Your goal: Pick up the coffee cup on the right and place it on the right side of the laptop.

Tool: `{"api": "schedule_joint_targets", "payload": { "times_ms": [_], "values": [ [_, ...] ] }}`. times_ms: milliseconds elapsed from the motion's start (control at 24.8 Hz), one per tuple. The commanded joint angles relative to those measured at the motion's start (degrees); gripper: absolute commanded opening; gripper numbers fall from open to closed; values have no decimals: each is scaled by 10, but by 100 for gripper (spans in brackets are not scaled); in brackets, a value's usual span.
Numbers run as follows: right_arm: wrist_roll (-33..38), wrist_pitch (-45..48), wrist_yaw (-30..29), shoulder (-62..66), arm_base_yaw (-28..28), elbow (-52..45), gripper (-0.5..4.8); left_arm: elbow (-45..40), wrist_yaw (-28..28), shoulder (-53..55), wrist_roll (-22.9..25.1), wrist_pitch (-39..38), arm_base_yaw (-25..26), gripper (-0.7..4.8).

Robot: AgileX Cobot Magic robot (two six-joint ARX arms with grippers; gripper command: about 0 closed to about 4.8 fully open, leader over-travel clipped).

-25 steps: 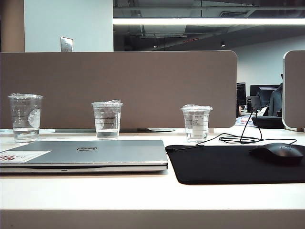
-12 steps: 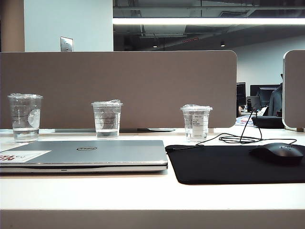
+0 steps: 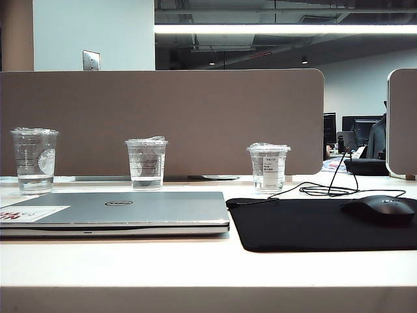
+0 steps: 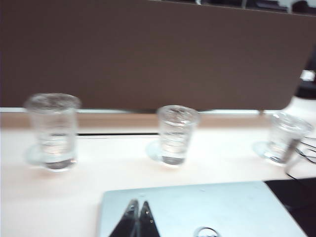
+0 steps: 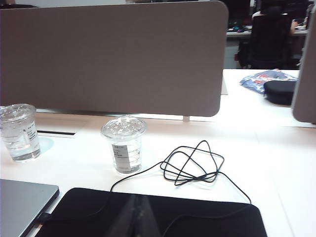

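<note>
The coffee cup (image 3: 268, 167) stands upright at the back of the tabletop (image 3: 195, 264), just beyond the far edge of the black mouse pad (image 3: 313, 225), apart from the laptop (image 3: 117, 212); a loose cable (image 5: 190, 165) coils just beside it; the left pincer (image 4: 138, 219) hovers over the laptop lid, tips pressed together; the right pincer (image 5: 136, 217) hangs above the pad's near part, also pressed together; bare tabletop lies between cup and partition (image 3: 163, 120).

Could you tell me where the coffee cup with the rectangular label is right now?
In the exterior view the coffee cup stands upright right of centre, at the back of the table by the divider, just behind the black mouse pad and beside the coiled cable.
</note>
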Motion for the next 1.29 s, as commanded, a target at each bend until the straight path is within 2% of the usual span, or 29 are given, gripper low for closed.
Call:
{"api": "schedule_joint_targets", "payload": {
  "times_ms": [40, 322, 523, 564, 725, 966, 1127, 1167, 1208, 1248, 1288],
  "values": [
    [1, 76, -16, 69, 1, 24, -5, 43, 7, 70, 0, 9, -48, -5],
    [0, 151, -64, 182, 1, 56, -5, 127, 13, 186, 1, -4, -127, -5],
    [0, 223, -67, 250, 1, 61, -5, 212, 37, 261, 3, -86, -153, -5],
    [0, 231, -68, 259, 1, 61, -5, 227, 38, 271, 6, -104, -156, -5],
    [0, 245, -73, 326, 3, 76, -5, 298, 102, 324, 39, -180, -159, -6],
    [0, 293, -81, 429, 10, 122, -5, 311, 111, 341, 50, -188, -159, -5],
    [1, 366, -91, 522, 23, 155, -3, 311, 110, 341, 50, -186, -158, -5],
    [0, 378, -102, 544, 26, 165, 23, 311, 110, 341, 50, -185, -158, -5],
    [0, 388, -108, 565, 30, 174, 98, 311, 110, 341, 50, -185, -158, -5],
    [0, 393, -116, 581, 34, 182, 198, 311, 110, 341, 50, -184, -158, -5],
    [0, 393, -117, 598, 37, 191, 327, 311, 110, 341, 50, -184, -158, -5]
  ]
}}
